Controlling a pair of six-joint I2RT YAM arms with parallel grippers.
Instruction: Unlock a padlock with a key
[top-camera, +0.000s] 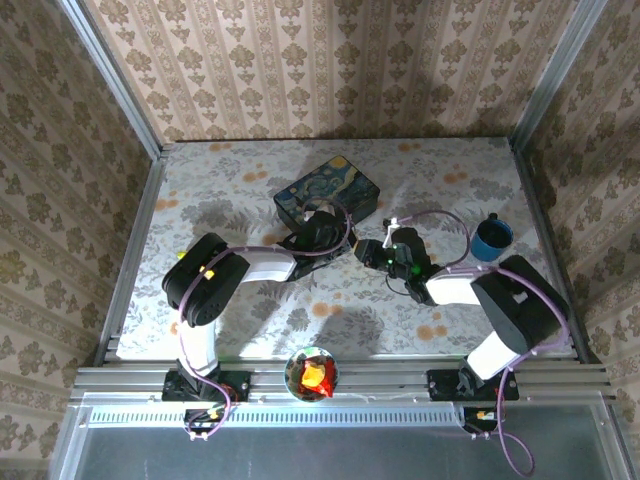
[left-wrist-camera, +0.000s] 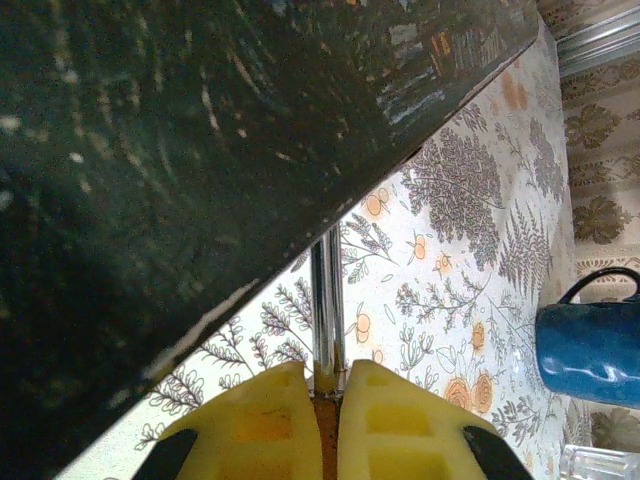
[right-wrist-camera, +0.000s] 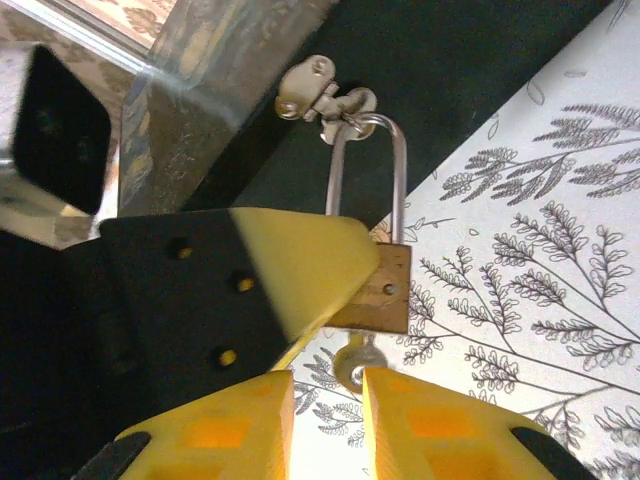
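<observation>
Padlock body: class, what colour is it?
The padlock body is brass-gold, seen best in the right wrist view.

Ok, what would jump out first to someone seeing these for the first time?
The small brass padlock hanging by its shackle from the hasp of the dark blue starry-night box, mid-table toward the back, with the left gripper clamped on it. What looks like a silvery key head pokes out under the lock, the right gripper just below with jaws slightly apart. A dark blue cup stands off to the right.
</observation>
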